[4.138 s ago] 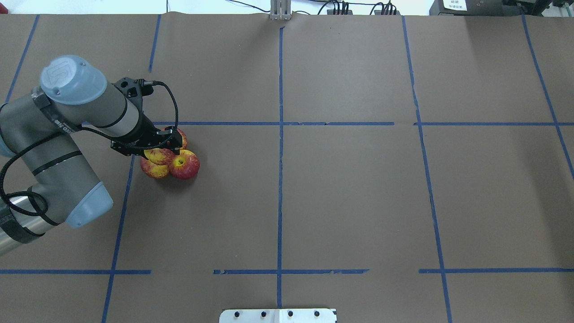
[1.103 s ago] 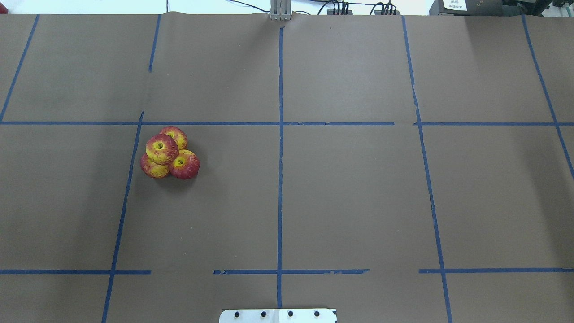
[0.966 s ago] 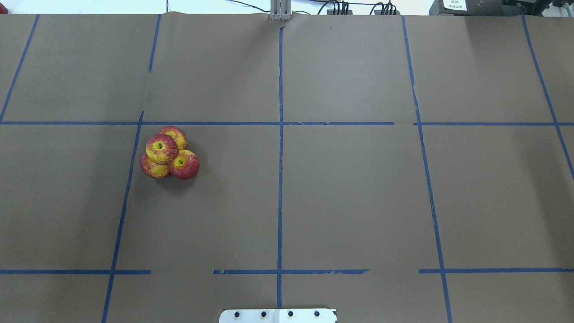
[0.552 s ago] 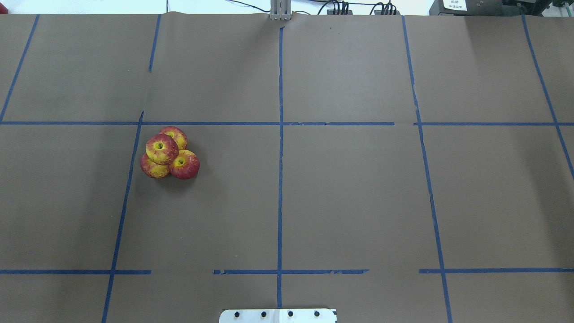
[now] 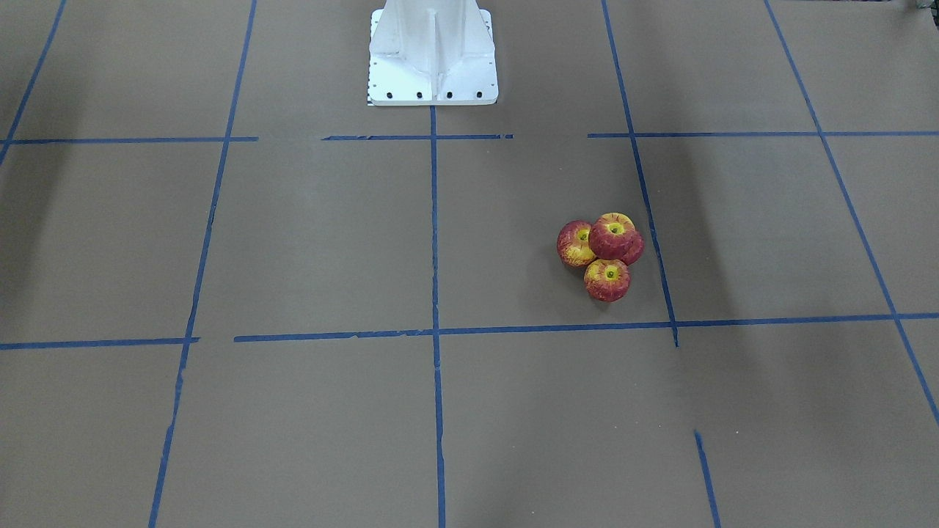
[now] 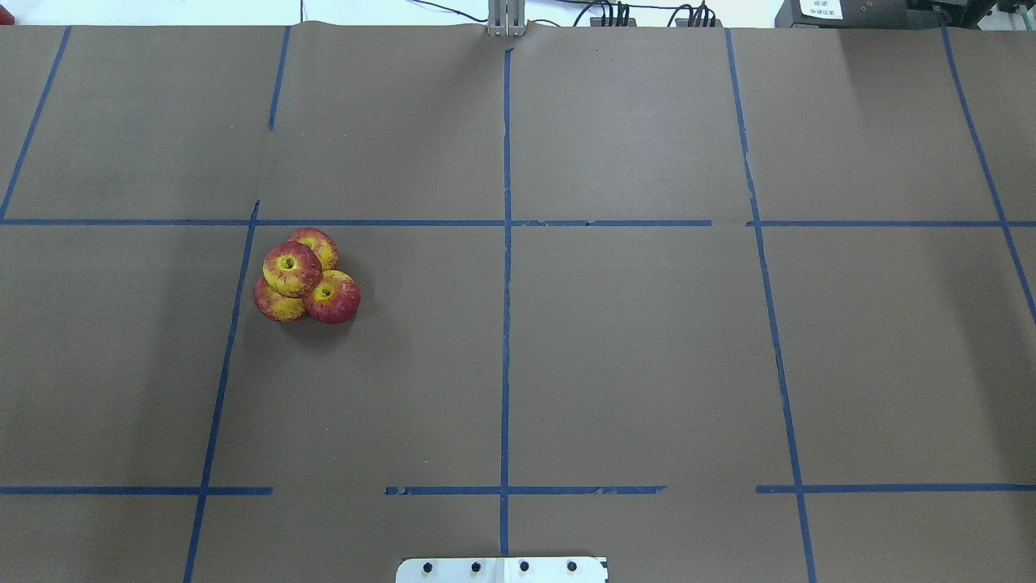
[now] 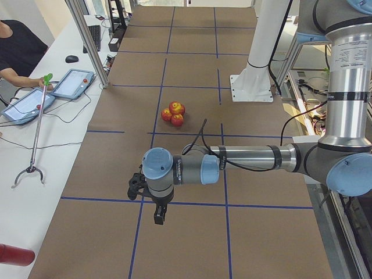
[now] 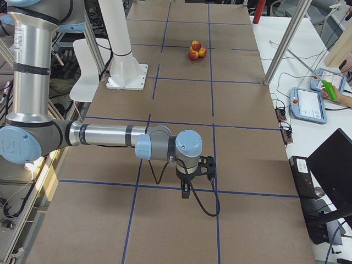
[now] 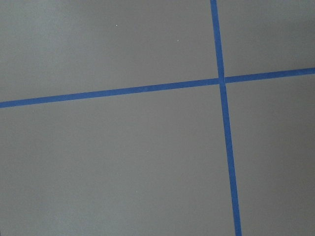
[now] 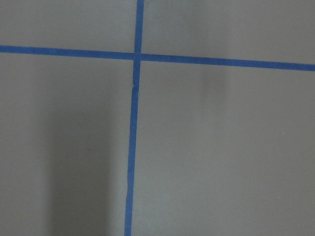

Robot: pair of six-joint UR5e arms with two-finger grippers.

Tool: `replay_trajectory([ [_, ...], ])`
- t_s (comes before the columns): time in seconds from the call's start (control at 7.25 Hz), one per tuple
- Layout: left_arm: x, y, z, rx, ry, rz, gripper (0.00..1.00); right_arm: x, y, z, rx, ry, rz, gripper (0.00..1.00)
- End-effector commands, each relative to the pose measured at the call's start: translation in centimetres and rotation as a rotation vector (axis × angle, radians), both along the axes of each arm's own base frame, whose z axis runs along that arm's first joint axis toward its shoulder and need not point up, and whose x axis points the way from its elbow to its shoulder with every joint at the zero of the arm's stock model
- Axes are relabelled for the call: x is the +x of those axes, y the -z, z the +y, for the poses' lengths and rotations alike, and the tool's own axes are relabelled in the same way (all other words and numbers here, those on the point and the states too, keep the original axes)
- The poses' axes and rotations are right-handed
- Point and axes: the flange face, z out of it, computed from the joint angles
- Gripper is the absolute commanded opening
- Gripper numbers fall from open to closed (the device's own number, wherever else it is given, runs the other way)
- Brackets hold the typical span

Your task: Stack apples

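Note:
Four red-and-yellow apples form one pile on the brown table, left of centre in the overhead view. Three lie touching on the table: the back one (image 6: 317, 243), the right one (image 6: 334, 299) and the front-left one (image 6: 275, 305). The fourth apple (image 6: 291, 268) rests on top of them, dimple up. The pile also shows in the front-facing view (image 5: 613, 236) and in the exterior left view (image 7: 175, 113). My left gripper (image 7: 158, 216) hangs far from the pile, seen only in the exterior left view. My right gripper (image 8: 186, 190) shows only in the exterior right view. I cannot tell whether either is open.
The white robot base (image 5: 431, 51) stands at the table's near-middle edge. Blue tape lines cross the brown cover. An operators' bench with tablets (image 7: 72, 83) and a grabber stick (image 7: 36, 125) runs along the far side. Both wrist views show only bare table and tape.
About four seconds ago my left gripper was over the pile at the top apple. The arm has since left the overhead view and that apple rests on the pile. Only my left gripper moved in the last second.

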Motion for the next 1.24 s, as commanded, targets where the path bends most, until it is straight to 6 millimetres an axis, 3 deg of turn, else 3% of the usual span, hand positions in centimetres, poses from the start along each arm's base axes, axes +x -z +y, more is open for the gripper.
replay_trajectory([
  [0.0, 0.12, -0.28, -0.04, 0.0, 0.005, 0.003, 1.0, 0.0, 0.0, 0.0, 0.0, 0.0, 0.001, 1.0],
  [1.1, 0.1, -0.13, -0.37, 0.005, -0.002, 0.002, 1.0, 0.0, -0.02, 0.01, -0.001, 0.0, 0.001, 1.0],
])
